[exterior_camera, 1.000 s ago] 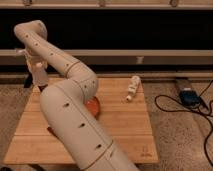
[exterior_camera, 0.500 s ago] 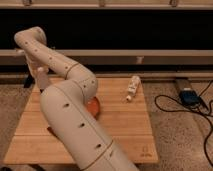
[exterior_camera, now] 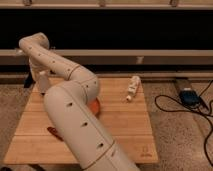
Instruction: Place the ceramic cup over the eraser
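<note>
in the camera view the white arm (exterior_camera: 70, 110) bends across the wooden counter (exterior_camera: 125, 125) and reaches to its far left corner, where the gripper (exterior_camera: 42, 82) hangs. the ceramic cup and eraser are hidden. a slim white bottle (exterior_camera: 132, 88) lies near the far right edge, and an orange bowl (exterior_camera: 95, 106) peeks out mid-counter.

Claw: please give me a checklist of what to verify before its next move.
1. Claw found: ok, at the far left edge of the table, below the bent arm.
2. Cup visible: not ok, I see none; the arm may hide it.
3. Eraser visible: not ok, I see none.
4. Cup already in the claw: cannot tell.
5. Bottle away from the claw: ok, it lies at the far right.
6. Bowl out of the way: cannot tell, mostly behind the arm.
</note>
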`<control>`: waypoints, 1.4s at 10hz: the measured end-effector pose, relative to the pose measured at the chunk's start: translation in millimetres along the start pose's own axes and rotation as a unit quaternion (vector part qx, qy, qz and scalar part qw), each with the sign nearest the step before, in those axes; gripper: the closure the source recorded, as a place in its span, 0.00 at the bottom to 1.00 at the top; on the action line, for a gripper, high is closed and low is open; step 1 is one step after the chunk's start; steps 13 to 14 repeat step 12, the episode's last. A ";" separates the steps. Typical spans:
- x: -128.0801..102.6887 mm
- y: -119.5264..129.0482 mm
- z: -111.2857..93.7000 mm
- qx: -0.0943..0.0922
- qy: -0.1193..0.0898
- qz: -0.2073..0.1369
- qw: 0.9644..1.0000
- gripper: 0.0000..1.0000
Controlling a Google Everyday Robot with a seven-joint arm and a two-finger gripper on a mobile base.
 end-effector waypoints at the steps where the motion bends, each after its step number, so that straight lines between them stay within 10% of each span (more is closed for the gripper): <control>1: 0.0 -1.9 3.8 0.003 0.000 0.000 1.000 0.36; 14: 1.0 -7.3 -13.2 0.015 0.023 -0.013 1.000 0.36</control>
